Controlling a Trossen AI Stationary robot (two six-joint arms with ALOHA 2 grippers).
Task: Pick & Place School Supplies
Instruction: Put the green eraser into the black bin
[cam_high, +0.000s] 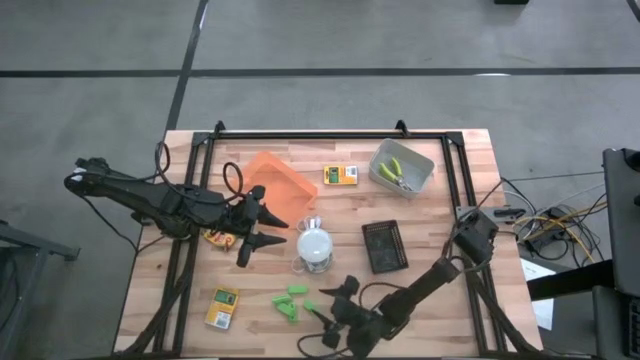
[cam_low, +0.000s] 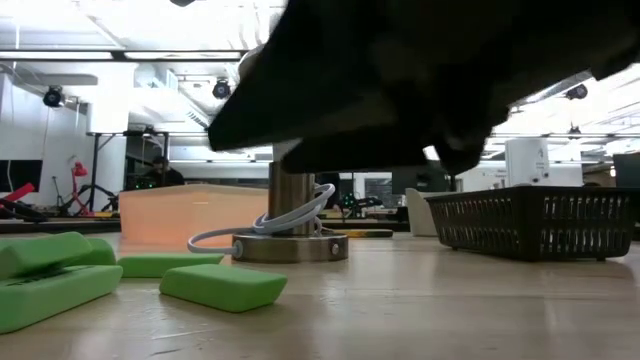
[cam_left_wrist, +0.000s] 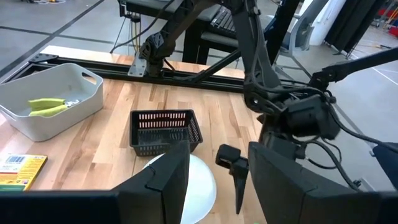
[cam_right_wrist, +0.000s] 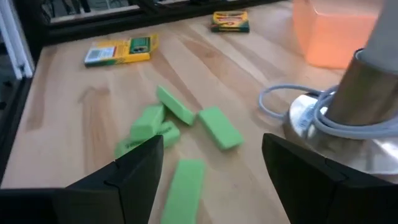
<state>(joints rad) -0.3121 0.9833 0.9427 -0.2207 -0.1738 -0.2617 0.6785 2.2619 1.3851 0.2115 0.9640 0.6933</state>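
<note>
School supplies lie scattered over the bench (cam_high: 440, 300): a cluster of bright green chunks (cam_high: 292, 301) near the front edge, one yellow-and-green printed box (cam_high: 222, 307) at the front left, another printed box (cam_high: 340, 175) near the back beside the orange tray (cam_high: 277, 183), and yellow-green handled tools (cam_high: 396, 172) in the grey tray (cam_high: 402, 167) at the back right. A third printed item (cam_high: 214, 237) lies just beside the left arm.

The right gripper (cam_high: 326, 306) reaches in low from the front right, its arm stretched diagonally across the bench; its fingers (cam_right_wrist: 134, 171) stand wide apart, holding nothing, just beside the green chunks. The left gripper (cam_high: 262, 233) extends from the left edge toward the white domed object (cam_high: 315, 244), fingers (cam_left_wrist: 163, 180) parted and empty, pointed at the dome with the black basket (cam_high: 384, 246) beyond.
</note>
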